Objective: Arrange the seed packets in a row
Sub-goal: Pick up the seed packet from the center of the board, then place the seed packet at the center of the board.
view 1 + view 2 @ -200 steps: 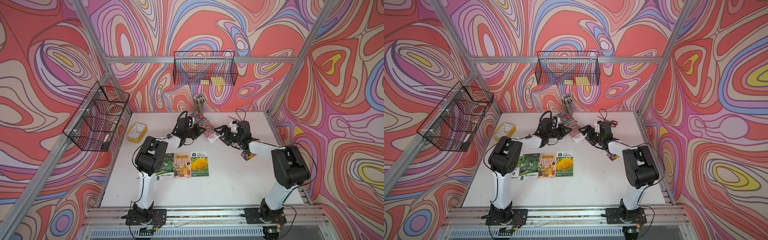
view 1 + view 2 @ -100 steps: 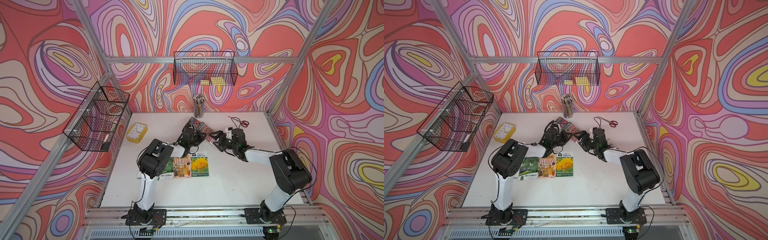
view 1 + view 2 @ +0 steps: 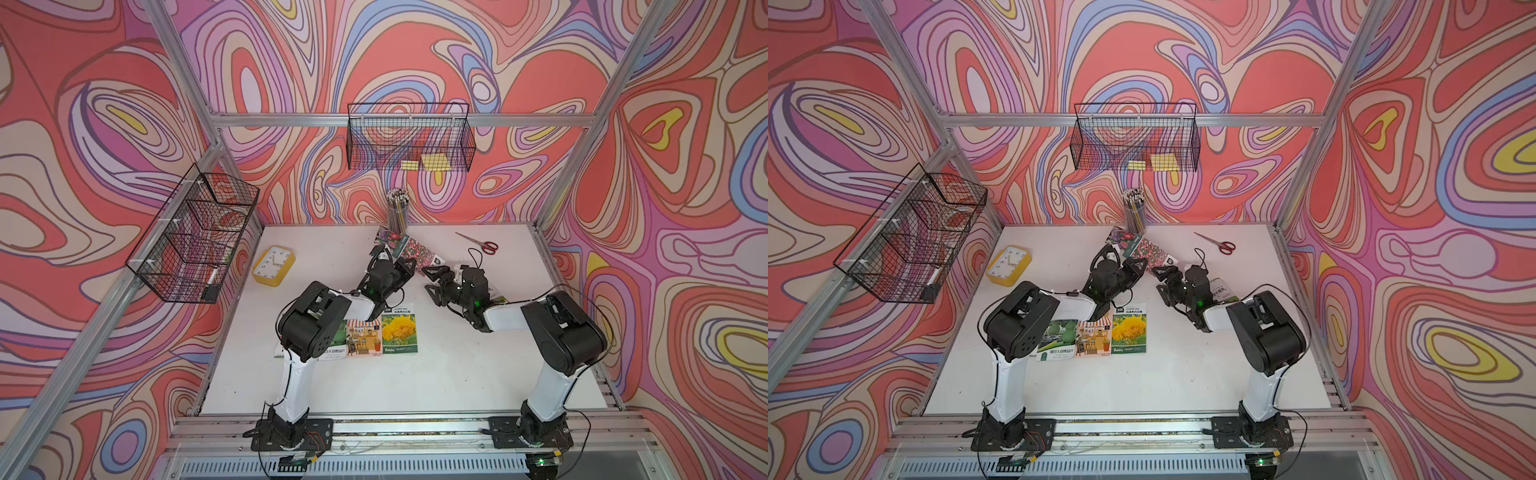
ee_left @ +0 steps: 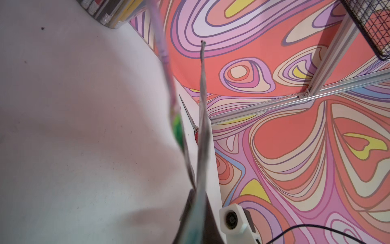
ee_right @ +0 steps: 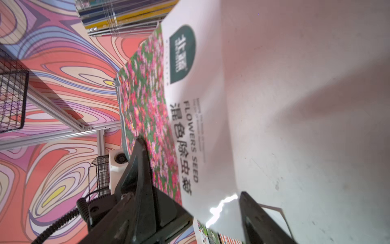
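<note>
Left end effector [image 3: 401, 266] clenches the glossy pink-flower seed packet [image 3: 419, 251], probably a handoff to the released right end effector [image 3: 434, 279] at 3 o'clock.

So the gourd packet [image 3: 1061, 336], shopfront packet [image 3: 365, 337] and yellow-flower packet [image 3: 400, 330] lay flat side by side in a row, while the pink-flower packet [image 5: 145, 101] with its white band was tilted up further back beside a dark-flower packet [image 3: 387, 237], and another packet [image 3: 1224, 292] sat half hidden off right.

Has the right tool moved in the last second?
Yes. The right tool has pulled back toward the robot's base, farther from the scissors.
</note>
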You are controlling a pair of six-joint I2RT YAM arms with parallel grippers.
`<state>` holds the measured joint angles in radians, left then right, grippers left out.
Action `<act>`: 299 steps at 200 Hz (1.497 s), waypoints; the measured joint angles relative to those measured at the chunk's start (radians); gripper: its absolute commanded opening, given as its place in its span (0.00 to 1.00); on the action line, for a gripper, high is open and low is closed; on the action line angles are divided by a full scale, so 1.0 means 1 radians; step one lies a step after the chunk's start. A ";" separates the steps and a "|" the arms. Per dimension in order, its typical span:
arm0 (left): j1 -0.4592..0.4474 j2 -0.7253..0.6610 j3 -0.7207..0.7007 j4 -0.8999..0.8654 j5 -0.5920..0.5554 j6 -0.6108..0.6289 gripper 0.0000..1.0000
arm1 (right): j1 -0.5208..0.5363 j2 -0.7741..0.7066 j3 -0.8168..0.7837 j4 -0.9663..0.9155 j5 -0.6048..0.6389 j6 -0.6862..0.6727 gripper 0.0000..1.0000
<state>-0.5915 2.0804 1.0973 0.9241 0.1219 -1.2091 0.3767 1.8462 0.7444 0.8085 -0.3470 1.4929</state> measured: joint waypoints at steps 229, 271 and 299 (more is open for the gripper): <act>0.283 0.019 0.178 -0.311 0.720 0.178 0.99 | -0.159 -0.243 0.215 -0.671 -0.370 -0.854 0.00; 0.306 0.021 0.150 -0.116 0.987 0.100 0.99 | -0.159 -0.286 0.215 -0.735 -0.569 -0.964 0.00; 0.304 0.042 0.150 0.062 1.088 -0.002 0.97 | -0.159 -0.319 0.215 -0.734 -0.650 -0.985 0.00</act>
<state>-0.2871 2.1227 1.2472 0.9859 1.2095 -1.2110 0.2176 1.5272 0.9592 0.0746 -0.9970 0.5083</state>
